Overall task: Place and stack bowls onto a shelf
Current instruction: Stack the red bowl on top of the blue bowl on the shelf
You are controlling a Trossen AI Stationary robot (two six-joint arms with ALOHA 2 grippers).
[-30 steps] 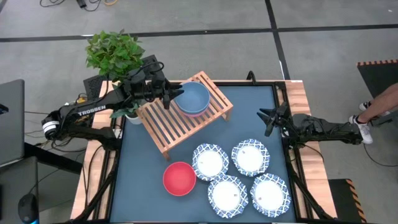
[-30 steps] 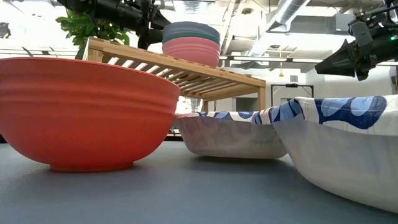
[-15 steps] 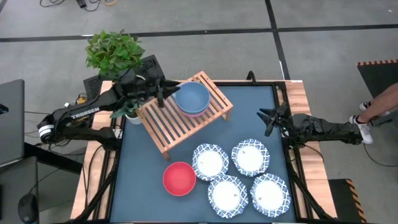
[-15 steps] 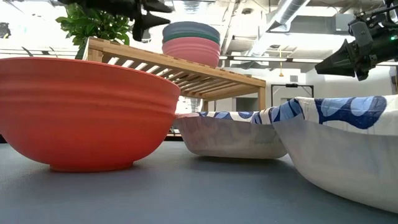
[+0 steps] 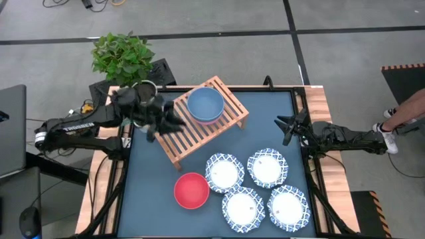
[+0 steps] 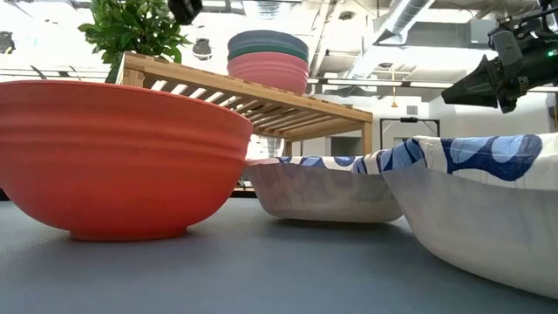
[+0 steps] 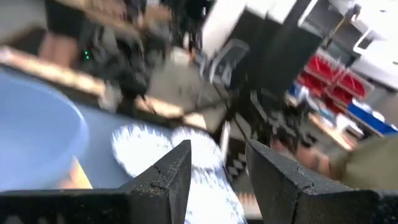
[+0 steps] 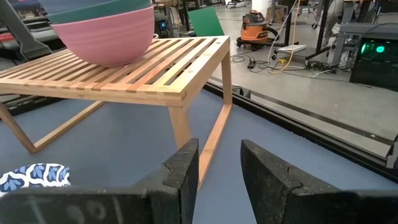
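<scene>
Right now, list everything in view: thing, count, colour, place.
shelf: one, light wooden slats, far left part of the table.
stacked bowls: three showing, grey-blue on top, dark green rim under it, pink at the bottom, on the shelf.
red bowl: one, on the table in front of the shelf.
white dishes: four, blue patterned rims, grouped on the table right of the red bowl.
plant: one, green, beyond the table's far left corner.
table: one, dark blue top.
person: partly in view, right edge.
left gripper: open, over the shelf's left end.
right gripper: open, at the table's right edge.
</scene>
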